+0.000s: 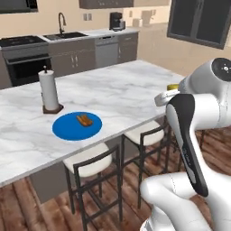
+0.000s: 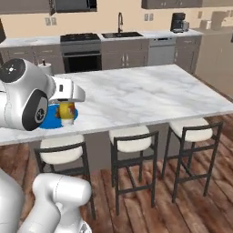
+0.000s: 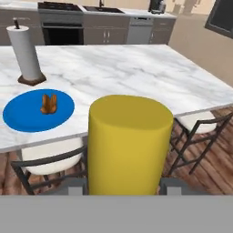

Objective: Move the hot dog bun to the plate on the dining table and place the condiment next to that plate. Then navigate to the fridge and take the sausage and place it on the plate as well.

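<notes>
Condiment: a yellow cylindrical bottle (image 3: 129, 144) fills the lower centre of the hand view, clamped between the two fingers of the gripper (image 3: 123, 185); in the right base view it shows at centre left as a yellowish bottle under the white hand, and in the left base view a yellow end peeks out at centre right behind the arm.
Pincer state: jaws partway closed, pressing the bottle's sides, one dark tip either side at its lower end.
Why held so: the side grip low on the body looks chosen to keep it steady for carrying and for setting down.
Axis: long axis upright, flat end up, in the base views; no clear tilt.
Bun: a small brown piece (image 1: 85, 120) lies on the blue plate (image 1: 63, 128), left of centre in the left base view; that step looks done.
Plate position: near the front edge of the marble dining table (image 1: 117, 92), just in front of the paper towel roll (image 1: 49, 90).
Bottle versus plate: carried off the table's near edge, above the stools (image 1: 92, 161), apart from the plate.
Step in hand: by my judgement, bringing the condiment in beside the plate.
Left to do: the fridge and sausage.
</notes>
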